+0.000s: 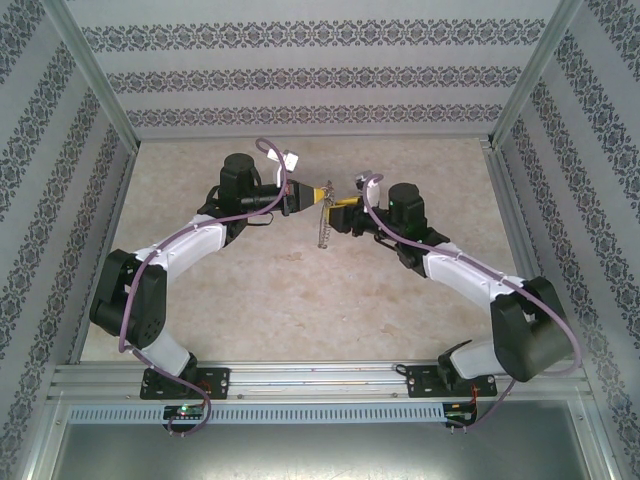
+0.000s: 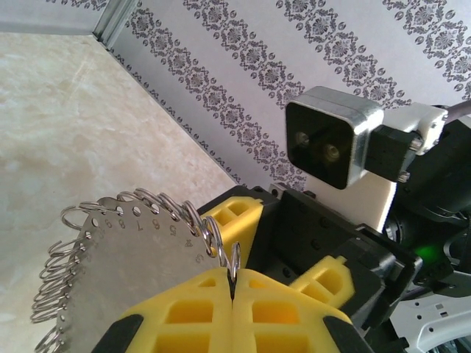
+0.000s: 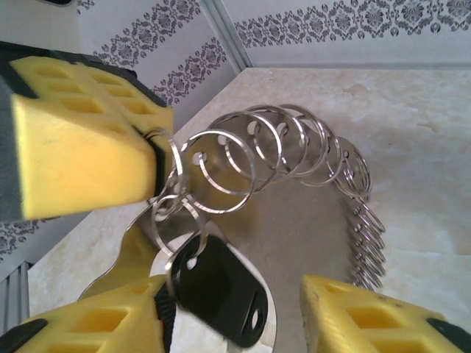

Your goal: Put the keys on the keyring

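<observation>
Since the left claw (image 2: 232, 288) is squeezed shut on 1 little loop at the edge of the big flat grey metal keyring with silver wire loops all round it (image 2: 140, 257), the ring hangs just under that claw, up off the pale stone-look table (image 1: 300, 300). The right claw (image 3: 232, 298) has its 2 yellow fingers apart. The tiny key with the black plastic head and short silver blade (image 3: 217, 290) sits between those fingers. It touches 1 finger and is clear of the other. Its black end is right by a small loop near the left claw's tip, and the loop goes through its hole

To do this step well, I think the left claw should hold very still so the loops do not swing. The right claw should make small, slow pushes and slide the key's hole along the wire of 1 loop. A hard pull could tug the ring out of the left claw
</observation>
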